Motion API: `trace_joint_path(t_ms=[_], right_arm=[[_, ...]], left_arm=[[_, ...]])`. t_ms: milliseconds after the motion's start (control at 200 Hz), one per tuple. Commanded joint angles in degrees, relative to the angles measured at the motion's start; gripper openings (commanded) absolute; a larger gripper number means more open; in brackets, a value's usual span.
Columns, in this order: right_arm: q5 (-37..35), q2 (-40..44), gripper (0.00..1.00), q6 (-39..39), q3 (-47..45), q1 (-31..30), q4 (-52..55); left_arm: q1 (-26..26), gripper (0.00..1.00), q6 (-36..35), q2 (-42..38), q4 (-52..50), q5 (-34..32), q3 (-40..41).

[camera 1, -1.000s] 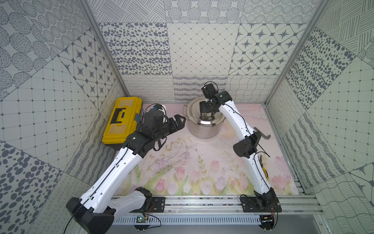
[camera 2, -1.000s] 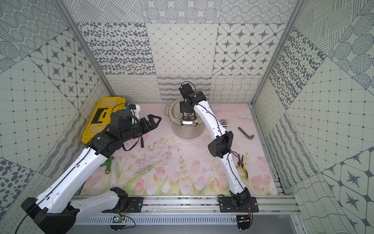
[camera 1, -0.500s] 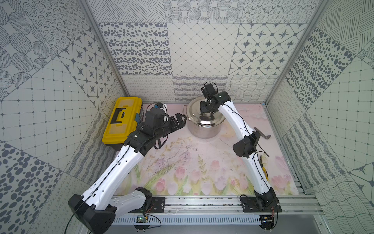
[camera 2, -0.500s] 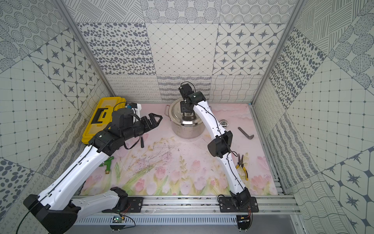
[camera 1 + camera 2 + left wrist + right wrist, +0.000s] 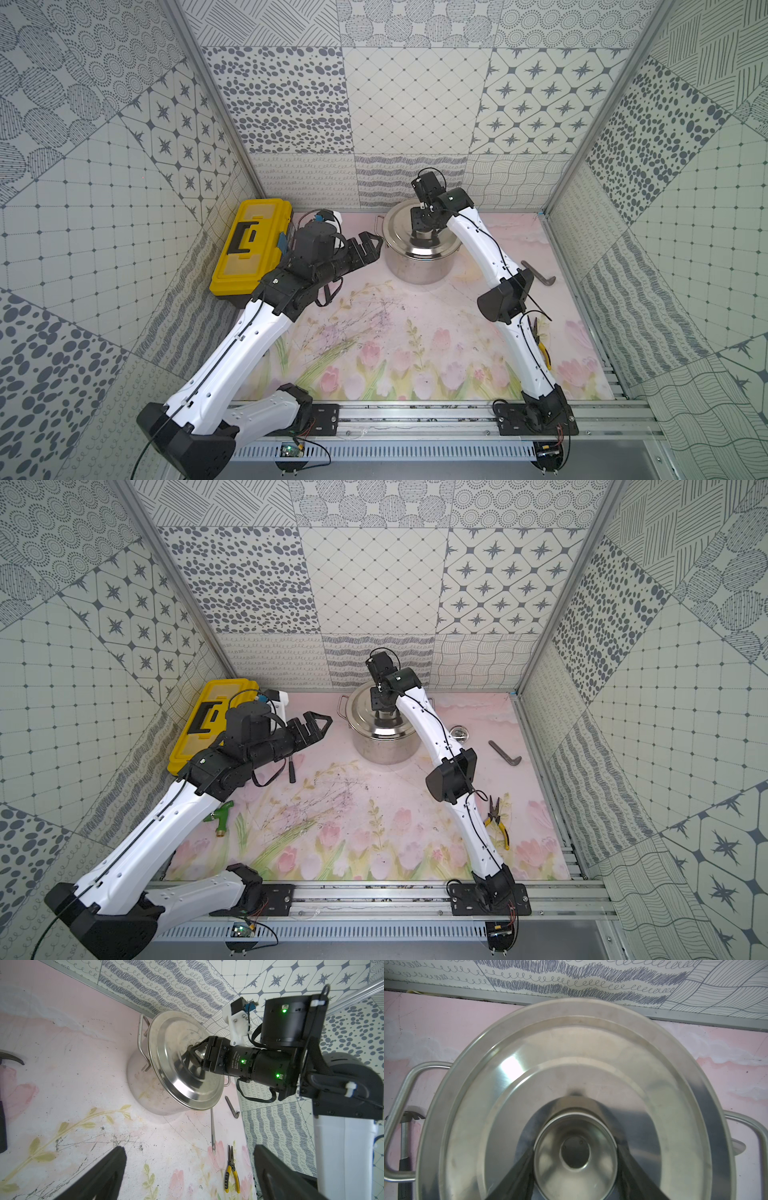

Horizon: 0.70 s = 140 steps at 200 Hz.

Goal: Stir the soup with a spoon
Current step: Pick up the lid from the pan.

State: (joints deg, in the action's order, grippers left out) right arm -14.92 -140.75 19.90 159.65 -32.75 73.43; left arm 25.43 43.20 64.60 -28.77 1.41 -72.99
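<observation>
The steel pot [image 5: 419, 266] [image 5: 384, 746] stands at the back of the mat with its lid [image 5: 397, 230] [image 5: 182, 1080] [image 5: 571, 1053] on, so the soup is hidden. My right gripper [image 5: 424, 233] [image 5: 384, 715] [image 5: 575, 1149] reaches down onto the lid, a finger pressed on each side of the round knob [image 5: 575, 1167]. The spoon, a steel ladle, lies right of the pot. Its bowl [image 5: 458, 731] and thin handle [image 5: 212, 1130] show. My left gripper [image 5: 372, 245] [image 5: 320, 725] [image 5: 189, 1147] hovers open and empty, left of the pot.
A yellow toolbox [image 5: 249, 245] [image 5: 203, 721] sits at the back left. A dark-handled hammer [image 5: 292, 766] and a green nozzle [image 5: 220, 816] lie near the left arm. An L-shaped key [image 5: 538, 272] and yellow-handled pliers [image 5: 496, 820] [image 5: 231, 1174] lie on the right.
The right gripper's fingers have drawn in against the lid's knob. The left arm has barely shifted and stays open.
</observation>
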Motion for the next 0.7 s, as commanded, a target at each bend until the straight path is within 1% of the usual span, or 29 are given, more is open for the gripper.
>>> trace_joint_path(t_ms=[0, 85, 230, 410, 560, 695], right_arm=[[-2.2, -0.7, 0.37, -2.2, 0.2, -1.2, -2.8], [-3.1, 1.0, 0.35, -2.7, 0.3, -1.8, -4.3], [-4.1, 3.9, 0.35, -3.7, 0.8, -2.4, -6.8], [-3.8, 7.2, 0.35, -3.6, 2.0, -2.6, -6.8], [-3.2, 12.1, 0.33, -3.6, -2.3, -4.4, -6.9], [-2.2, 18.4, 0.32, -2.9, -9.8, -7.3, -6.9]], left_arm=[[0.0, 0.99, -1.9, -1.1, 0.8, -1.0, -0.2], [0.1, 0.99, -2.1, -1.4, 0.8, -1.0, -0.2], [0.1, 0.99, -2.0, -1.7, 1.1, -1.0, -0.2], [0.1, 0.99, -1.6, -2.3, 1.2, -0.8, -0.1], [0.1, 0.99, -2.0, -3.5, 1.2, -1.6, -0.2], [0.0, 0.99, -2.7, -5.0, 0.9, -3.3, -0.5]])
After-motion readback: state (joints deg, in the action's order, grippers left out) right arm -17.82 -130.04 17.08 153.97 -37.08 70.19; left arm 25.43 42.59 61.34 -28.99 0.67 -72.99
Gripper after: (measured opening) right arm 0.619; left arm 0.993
